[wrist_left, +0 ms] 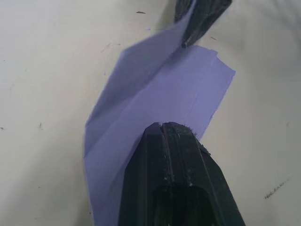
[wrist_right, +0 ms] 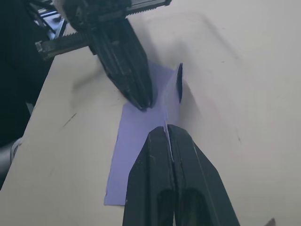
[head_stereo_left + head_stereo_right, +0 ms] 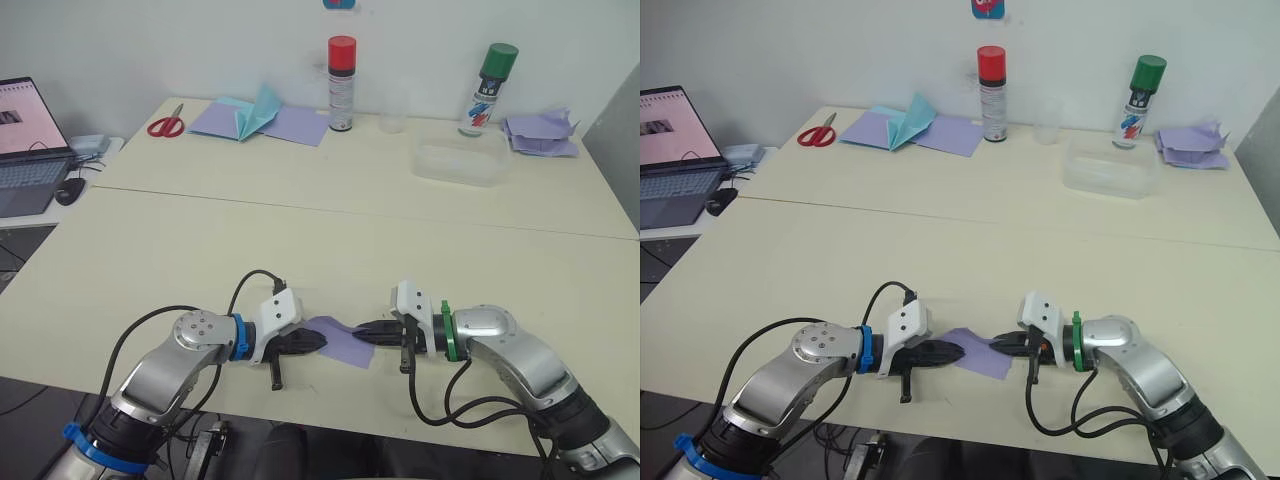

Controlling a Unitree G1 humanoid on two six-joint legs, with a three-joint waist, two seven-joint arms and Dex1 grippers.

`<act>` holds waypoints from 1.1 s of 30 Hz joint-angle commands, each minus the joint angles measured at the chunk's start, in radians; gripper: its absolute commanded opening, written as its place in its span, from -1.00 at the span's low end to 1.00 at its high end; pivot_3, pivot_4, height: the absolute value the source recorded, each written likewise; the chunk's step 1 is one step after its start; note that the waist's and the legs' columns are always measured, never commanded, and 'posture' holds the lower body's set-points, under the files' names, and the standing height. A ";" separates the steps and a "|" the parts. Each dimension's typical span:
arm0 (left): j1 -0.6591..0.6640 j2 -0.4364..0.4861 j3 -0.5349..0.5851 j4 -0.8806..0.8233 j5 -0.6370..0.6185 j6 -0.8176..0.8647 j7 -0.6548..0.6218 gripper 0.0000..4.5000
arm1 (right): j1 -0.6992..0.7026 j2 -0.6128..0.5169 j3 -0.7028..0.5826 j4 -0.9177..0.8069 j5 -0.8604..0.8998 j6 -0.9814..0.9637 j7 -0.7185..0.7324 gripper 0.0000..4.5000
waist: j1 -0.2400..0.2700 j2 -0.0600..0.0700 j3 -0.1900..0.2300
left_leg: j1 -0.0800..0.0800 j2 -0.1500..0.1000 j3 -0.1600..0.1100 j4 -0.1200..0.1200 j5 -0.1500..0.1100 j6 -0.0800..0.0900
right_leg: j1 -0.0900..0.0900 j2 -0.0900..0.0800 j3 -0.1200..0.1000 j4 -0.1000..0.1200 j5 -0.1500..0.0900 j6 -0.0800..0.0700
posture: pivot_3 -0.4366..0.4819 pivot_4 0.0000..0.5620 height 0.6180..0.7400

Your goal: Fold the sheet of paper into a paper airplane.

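Lying folded narrow, lavender sheet of paper (image 3: pixel 340 341), one flap raised

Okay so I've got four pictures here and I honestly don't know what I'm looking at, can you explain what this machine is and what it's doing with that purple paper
It is a humanoid robot with two arms. Two pictures come from cameras in its head, looking down over a cream table. The other two come from cameras on each wrist, looking along the black fingers. The left gripper and the right gripper meet over a small folded sheet of paper, lavender in colour. The right gripper is shut on a raised flap of it; the left gripper's shut tip is on the sheet. At the far side stand two spray cans, scissors, a clear tub and more purple sheets.
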 commanded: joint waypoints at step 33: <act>0.066 0.114 0.143 -0.019 -0.133 0.144 -0.050 -1.00 | -0.020 0.062 0.081 0.110 -0.230 -0.125 0.065 -0.98 | -0.023 -0.001 0.000 | 0.003 0.002 -0.001 -0.001 0.000 0.000 | 0.001 0.002 0.000 0.001 0.000 0.000 | -0.05 -0.47 1.00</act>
